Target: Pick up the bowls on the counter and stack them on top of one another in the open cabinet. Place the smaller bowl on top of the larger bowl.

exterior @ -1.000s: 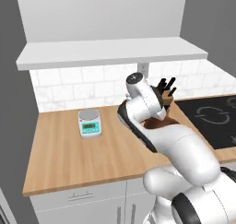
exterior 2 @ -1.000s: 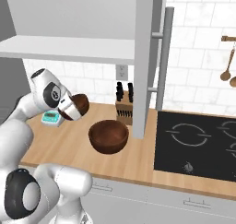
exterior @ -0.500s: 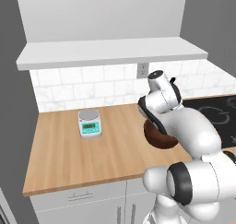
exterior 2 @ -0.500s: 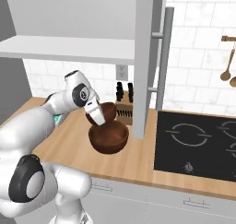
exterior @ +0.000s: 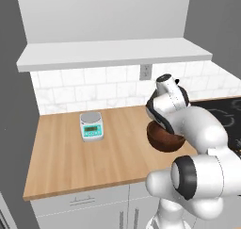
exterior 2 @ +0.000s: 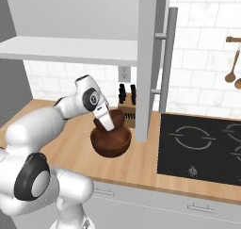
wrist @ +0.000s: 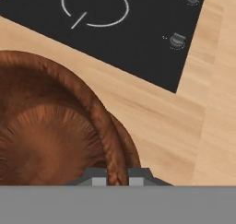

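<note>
larger bowl (exterior 2: pixel 110 143): dark reddish-brown wood
smaller bowl (wrist: pixel 50 126): same reddish-brown, fine radial grain inside
counter (exterior: pixel 61 157): light-brown planks
scale (exterior: pixel 91 126): grey, teal display
cooktop (exterior 2: pixel 202 148): black, pale ring marks
wall tiles (exterior: pixel 70 89): white

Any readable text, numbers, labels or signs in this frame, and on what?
No legible text anywhere.
Kitchen scale: teal display panel, too small and blurred to read.
Cooktop: white ring markings and knobs, no words.
Larger bowl, smaller bowl, counter: unmarked.

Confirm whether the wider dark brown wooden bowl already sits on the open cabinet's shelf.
No, the wider dark brown wooden bowl rests on the light wood-plank counter, below the shelf.
</note>
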{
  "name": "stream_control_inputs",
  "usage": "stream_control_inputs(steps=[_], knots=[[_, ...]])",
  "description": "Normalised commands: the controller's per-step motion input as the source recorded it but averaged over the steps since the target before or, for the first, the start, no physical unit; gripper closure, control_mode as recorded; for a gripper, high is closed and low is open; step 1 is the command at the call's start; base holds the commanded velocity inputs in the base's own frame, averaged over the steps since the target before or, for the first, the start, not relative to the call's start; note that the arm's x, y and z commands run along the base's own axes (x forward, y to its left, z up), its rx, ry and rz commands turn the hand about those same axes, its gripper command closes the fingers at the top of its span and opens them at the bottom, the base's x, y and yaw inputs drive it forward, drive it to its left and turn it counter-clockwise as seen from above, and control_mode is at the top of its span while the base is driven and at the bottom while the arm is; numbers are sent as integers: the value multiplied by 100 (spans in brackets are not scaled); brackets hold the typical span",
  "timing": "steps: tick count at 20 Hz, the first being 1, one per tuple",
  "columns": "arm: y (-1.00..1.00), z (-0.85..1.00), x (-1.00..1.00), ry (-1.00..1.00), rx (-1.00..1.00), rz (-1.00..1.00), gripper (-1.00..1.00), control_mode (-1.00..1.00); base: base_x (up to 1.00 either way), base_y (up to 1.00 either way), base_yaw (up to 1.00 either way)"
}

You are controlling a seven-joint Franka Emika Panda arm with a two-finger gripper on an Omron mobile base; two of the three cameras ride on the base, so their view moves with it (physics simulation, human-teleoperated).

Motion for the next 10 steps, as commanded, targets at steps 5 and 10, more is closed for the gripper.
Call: stream_control_inputs(steps=[5,10], knots=[[-21,-36,0,1,0,0,100,-100,0,0,0],[-6,-35,0,2,0,0,100,-100,0,0,0]])
